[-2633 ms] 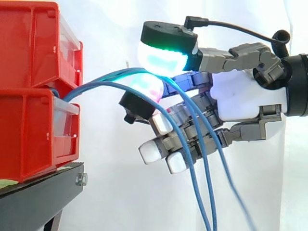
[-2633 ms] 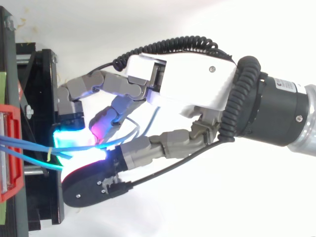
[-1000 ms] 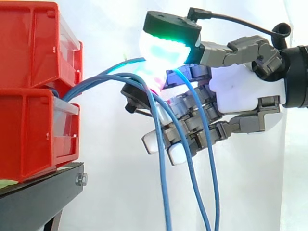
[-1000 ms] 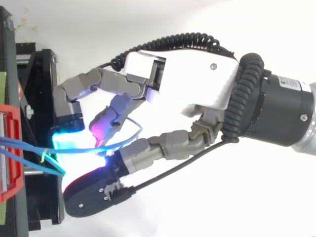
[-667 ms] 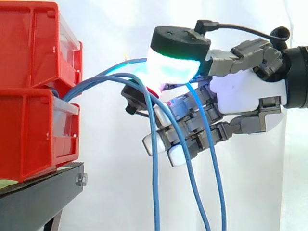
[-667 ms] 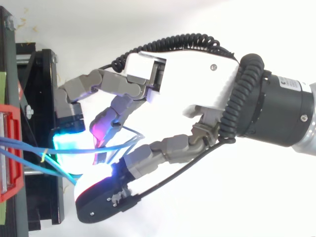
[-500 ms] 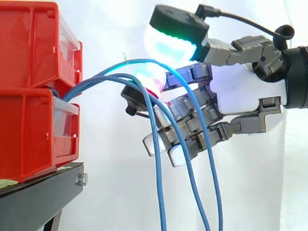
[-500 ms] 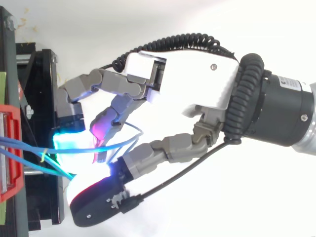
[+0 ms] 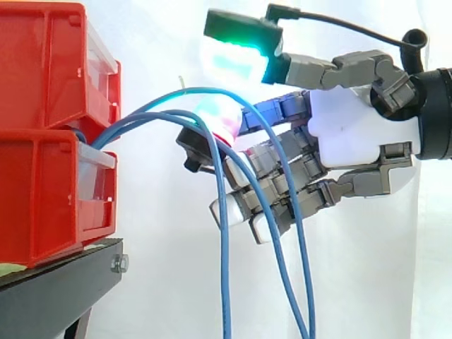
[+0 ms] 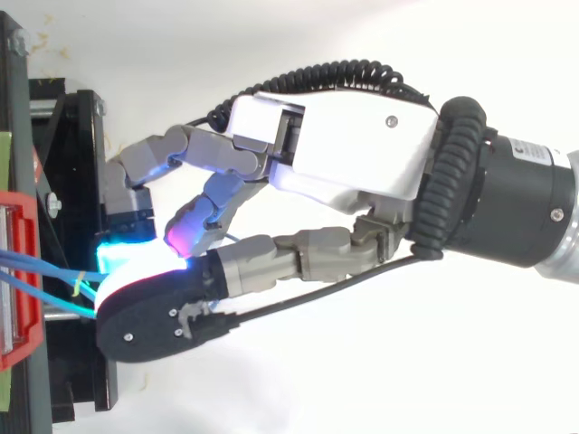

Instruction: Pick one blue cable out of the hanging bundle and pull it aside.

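Several blue cables [image 9: 224, 268] come out of the lower red bin [image 9: 42, 198], arch to the right and hang down. My hand [image 9: 353, 134] reaches in from the right, its fingers loosely bent among the strands. The highest cable [image 9: 205, 90] loops over the magenta-glowing fingertip [image 9: 215, 116] and drops in front of the other fingers. The thumb, with its green pad [image 9: 236, 56], is raised above that cable with a gap beneath it. In the top view the thumb [image 10: 154, 312] lies across the cables [image 10: 36, 267] near the bin's front.
Two red bins, the upper one [image 9: 49, 70] stacked on the lower, sit on a black stand [image 9: 63, 289] at the left. The stand's frame [image 10: 72, 154] is just beyond my fingertips. A white curtain hangs behind.
The thumb has lifted off the cable it was pressing onto the magenta fingertip and now hovers higher. The top cable stays looped over the finger; another strand has swung left.
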Motion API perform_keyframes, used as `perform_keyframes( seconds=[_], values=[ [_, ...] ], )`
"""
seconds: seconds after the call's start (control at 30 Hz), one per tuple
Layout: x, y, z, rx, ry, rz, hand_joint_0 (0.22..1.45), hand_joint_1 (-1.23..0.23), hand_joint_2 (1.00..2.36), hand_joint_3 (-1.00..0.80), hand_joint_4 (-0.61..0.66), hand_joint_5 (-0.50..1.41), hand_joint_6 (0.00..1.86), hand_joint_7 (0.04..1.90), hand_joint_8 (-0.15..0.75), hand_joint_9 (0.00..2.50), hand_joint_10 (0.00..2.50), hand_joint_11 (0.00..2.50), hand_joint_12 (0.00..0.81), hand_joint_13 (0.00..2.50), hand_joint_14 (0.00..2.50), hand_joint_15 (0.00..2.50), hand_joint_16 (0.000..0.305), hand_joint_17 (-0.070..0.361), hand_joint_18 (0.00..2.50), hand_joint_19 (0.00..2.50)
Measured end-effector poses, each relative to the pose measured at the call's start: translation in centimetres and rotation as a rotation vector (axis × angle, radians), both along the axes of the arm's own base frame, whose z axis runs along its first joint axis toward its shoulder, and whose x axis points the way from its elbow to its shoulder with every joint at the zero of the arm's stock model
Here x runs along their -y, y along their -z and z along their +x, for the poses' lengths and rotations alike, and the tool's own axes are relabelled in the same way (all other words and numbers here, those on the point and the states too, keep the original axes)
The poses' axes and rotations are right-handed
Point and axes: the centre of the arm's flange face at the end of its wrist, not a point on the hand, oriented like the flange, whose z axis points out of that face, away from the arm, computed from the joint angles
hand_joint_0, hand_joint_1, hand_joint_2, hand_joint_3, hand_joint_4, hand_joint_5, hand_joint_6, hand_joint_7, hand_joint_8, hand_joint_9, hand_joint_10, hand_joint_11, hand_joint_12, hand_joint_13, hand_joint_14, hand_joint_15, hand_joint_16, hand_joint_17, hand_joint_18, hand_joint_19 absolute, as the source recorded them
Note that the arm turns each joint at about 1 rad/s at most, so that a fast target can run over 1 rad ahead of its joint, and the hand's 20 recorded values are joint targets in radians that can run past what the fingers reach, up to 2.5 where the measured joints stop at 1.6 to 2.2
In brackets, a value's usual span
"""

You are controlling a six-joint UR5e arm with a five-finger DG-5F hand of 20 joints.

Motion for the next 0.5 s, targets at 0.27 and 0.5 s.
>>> perform_keyframes(
  seconds=[0.27, 0.5],
  values=[
    [0.15, -0.01, 0.0, 0.0, 0.001, 0.0, 0.58, -0.73, 1.02, 0.06, 0.22, -0.15, 0.89, 1.49, 0.354, 0.98, 0.01, 0.58, 0.449, 0.87, 0.02, 0.5, 0.061, 0.138, 0.79, 0.67],
    [0.39, -0.21, 0.05, 0.003, 0.005, 0.001, 0.61, -0.75, 1.02, 0.14, 0.09, -0.14, 0.91, 1.52, 0.332, 0.99, 0.01, 0.56, 0.439, 0.87, 0.02, 0.51, 0.061, 0.138, 0.8, 0.65]
  ],
)
